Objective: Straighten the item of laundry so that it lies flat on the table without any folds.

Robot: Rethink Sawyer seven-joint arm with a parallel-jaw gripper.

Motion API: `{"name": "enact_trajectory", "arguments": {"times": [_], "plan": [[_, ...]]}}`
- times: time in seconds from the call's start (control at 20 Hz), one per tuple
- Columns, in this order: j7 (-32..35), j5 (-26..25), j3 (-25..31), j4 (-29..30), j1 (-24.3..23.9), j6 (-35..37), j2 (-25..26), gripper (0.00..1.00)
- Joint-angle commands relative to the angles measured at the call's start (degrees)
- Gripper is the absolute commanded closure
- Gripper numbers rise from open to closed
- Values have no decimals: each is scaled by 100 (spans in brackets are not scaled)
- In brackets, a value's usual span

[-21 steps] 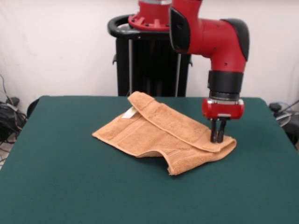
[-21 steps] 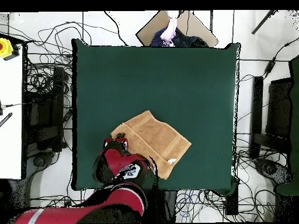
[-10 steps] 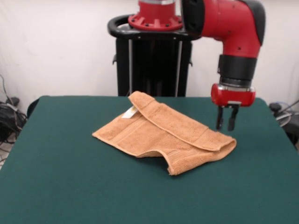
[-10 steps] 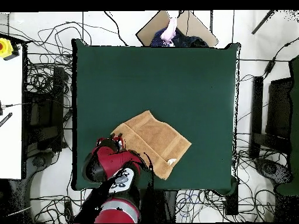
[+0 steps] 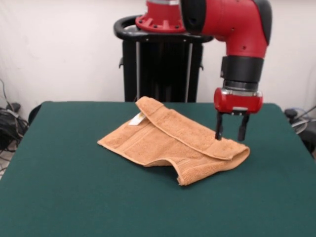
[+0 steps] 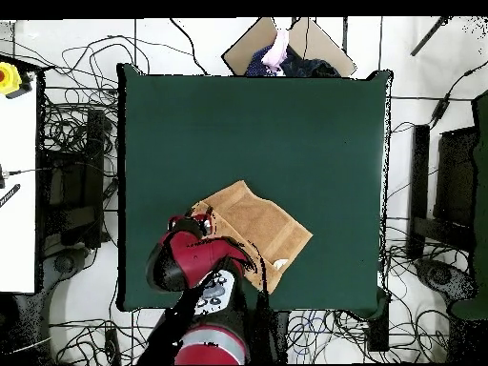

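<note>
Gripper (image 5: pixel 230 133), fingers spread apart and holding nothing, hangs over the right end of the folded orange towel (image 5: pixel 168 140), seemingly just clear of it, which lies rumpled on the green table (image 5: pixel 74 197), white tag (image 5: pixel 136 119) showing.

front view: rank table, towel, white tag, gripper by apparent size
1. table
2. towel
3. gripper, open above the towel's right end; its red housing and fingers together look clearly smaller than the towel
4. white tag
</note>
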Motion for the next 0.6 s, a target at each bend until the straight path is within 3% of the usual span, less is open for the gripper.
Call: {"name": "enact_trajectory", "arguments": {"times": [0.05, 0.15, 0.3, 0.45, 0.6], "plan": [[652, 138, -429, -481, 428, -1143, 487, 0], [771, 394, -513, -609, 533, -1724, 1053, 0], [819, 328, -27, -883, 296, -1527, 1750, 0], [577, 287, 138, -917, 295, -651, 1701, 0], [418, 323, -137, -972, 503, -539, 1712, 0]]}}
